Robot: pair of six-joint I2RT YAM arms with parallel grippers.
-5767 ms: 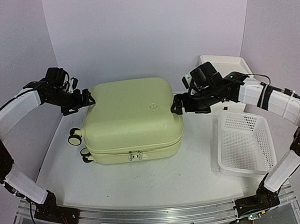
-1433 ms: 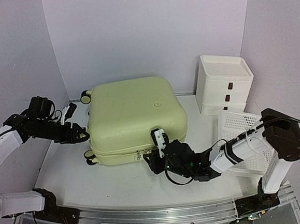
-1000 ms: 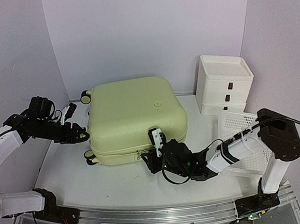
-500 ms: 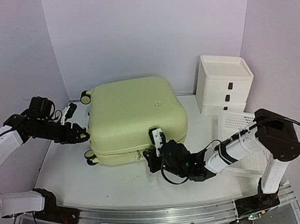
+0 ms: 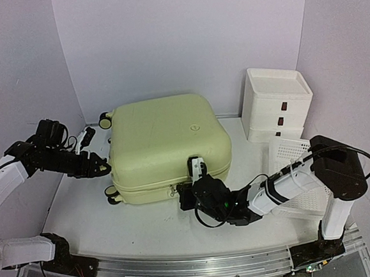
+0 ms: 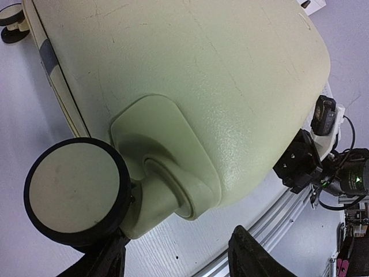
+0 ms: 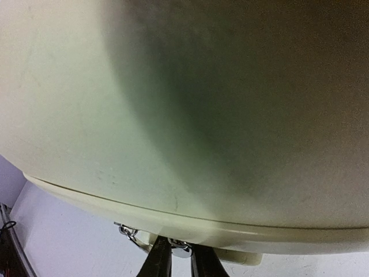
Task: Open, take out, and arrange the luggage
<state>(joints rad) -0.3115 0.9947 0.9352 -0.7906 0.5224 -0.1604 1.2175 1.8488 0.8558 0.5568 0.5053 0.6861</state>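
The pale yellow-green luggage (image 5: pixel 165 137) lies flat and closed in the middle of the table. My left gripper (image 5: pixel 103 170) stands open at its front left corner. In the left wrist view the cream-and-black caster wheel (image 6: pixel 78 193) sits by my left finger, and the caster housing lies between the fingers of that gripper (image 6: pixel 179 262). My right gripper (image 5: pixel 184 196) is low at the front edge of the case. In the right wrist view the right gripper (image 7: pixel 183 259) pinches a silver zipper pull (image 7: pixel 184 249) under the shell's seam. A second pull (image 7: pixel 130 232) hangs free to its left.
A white three-drawer box (image 5: pixel 277 105) stands at the back right. A white mesh basket (image 5: pixel 299 168) sits right of the luggage, with my right arm lying in front of it. Purple walls close the back and sides. A metal rail (image 5: pixel 182 267) runs along the near edge.
My right gripper has moved down from the luggage's right side to its front edge and closed on the zipper pull. The left arm and the luggage have stayed still over the last second.
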